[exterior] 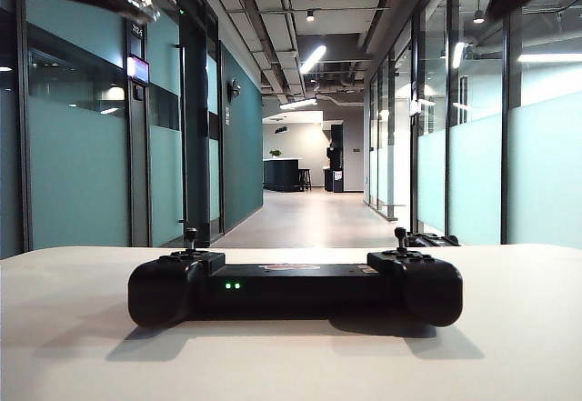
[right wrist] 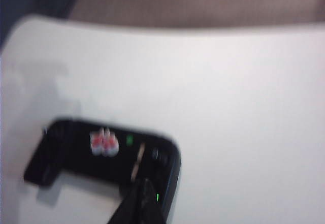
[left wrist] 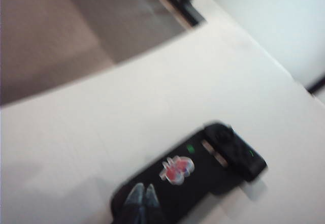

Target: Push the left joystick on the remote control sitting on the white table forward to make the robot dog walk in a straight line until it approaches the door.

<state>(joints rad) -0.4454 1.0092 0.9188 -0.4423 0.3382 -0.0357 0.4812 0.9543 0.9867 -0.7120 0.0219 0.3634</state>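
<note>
Left gripper [left wrist: 141, 199]: dark fingertips pressed together, nothing between them, over one bulky end of the wide black gamepad-style remote control [left wrist: 188, 181]; they are well above it, not touching it, and this view is motion-blurred. Right gripper [right wrist: 143, 198]: fingertips likewise drawn together to a point with nothing held, over the controller's other rounded end, well clear of it, view blurred. Both grippers show blurred at the top edge of the exterior view. There the remote control [exterior: 296, 289] lies flat in the lower centre of the frame on the broad matte off-white table [exterior: 82, 346], two green LEDs lit on its middle bar, a pinkish-red logo on top. The left joystick [exterior: 191, 236], a short thin black stick with a small knob cap, stands upright on the controller's left end; the matching right thumbstick [exterior: 400, 235] stands upright on the right end. Beyond the table edge a corridor with teal glass walls [exterior: 82, 146] recedes toward the upper centre.
</note>
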